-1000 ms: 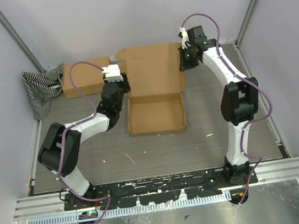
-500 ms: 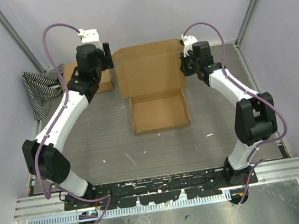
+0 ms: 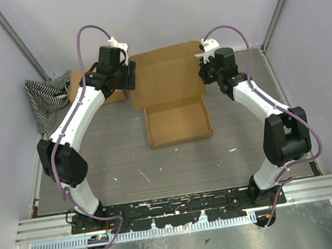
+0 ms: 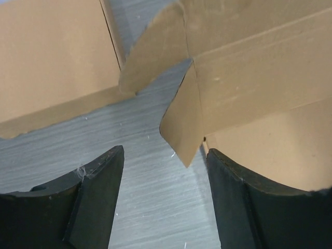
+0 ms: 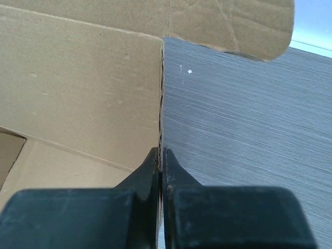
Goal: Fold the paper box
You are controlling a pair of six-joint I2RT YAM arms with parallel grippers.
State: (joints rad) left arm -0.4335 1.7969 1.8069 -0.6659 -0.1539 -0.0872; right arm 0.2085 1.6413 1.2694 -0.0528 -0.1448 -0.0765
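— Where has the paper box (image 3: 172,99) ended up?

— In the middle of the desk (image 3: 178,166), opened out. Its long axis runs straight away from the arms. The shallow tray end is nearer the arms, open side up, and the wide lid panel points toward the back wall.

— And the left gripper (image 3: 129,77)?

— It's at the lid's left edge with its jaws spread wide and nothing between them. From its own camera, a small side flap (image 4: 181,129) hangs just ahead of the gap, with bare desk underneath.

— The right gripper (image 3: 204,72)?

— That one is on the opposite side, at the lid's right edge. It's pinched tight, and its own view shows a thin cardboard edge of the box running straight in between the fingers (image 5: 148,171).

— Anything else on there?

— A second cardboard box (image 3: 75,87) at the far left, just beside the left gripper, and a striped cloth (image 3: 43,98) bunched against the left wall.
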